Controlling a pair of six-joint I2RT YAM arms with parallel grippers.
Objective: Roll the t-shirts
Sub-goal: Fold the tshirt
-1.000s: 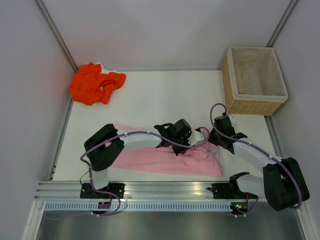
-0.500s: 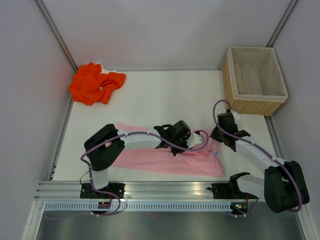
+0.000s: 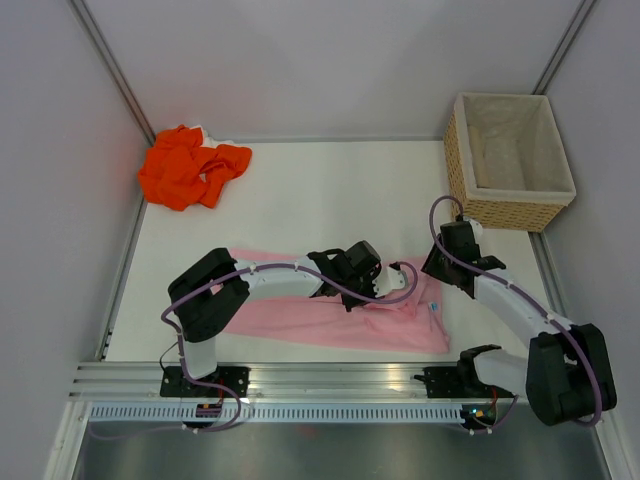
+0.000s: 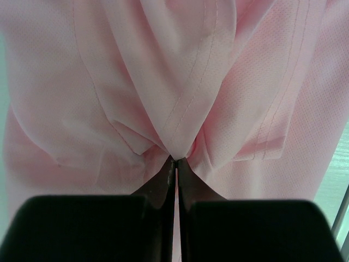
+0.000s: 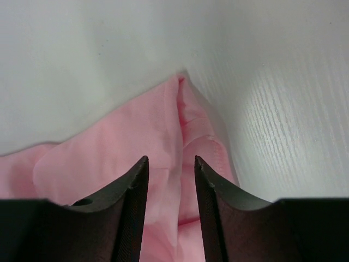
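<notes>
Fold of pink t-shirt (image 4: 163, 82) pinched in left tool (image 4: 175, 161), right tool (image 5: 170, 159) parted above

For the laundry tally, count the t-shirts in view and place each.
2. The pink t-shirt lies spread at the near edge; the orange t-shirt is bunched in the far left corner.

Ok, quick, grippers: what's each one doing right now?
Left gripper: closed, pinching a fold of the pink t-shirt.
Right gripper: open, fingers apart over the shirt's edge, holding nothing.
</notes>
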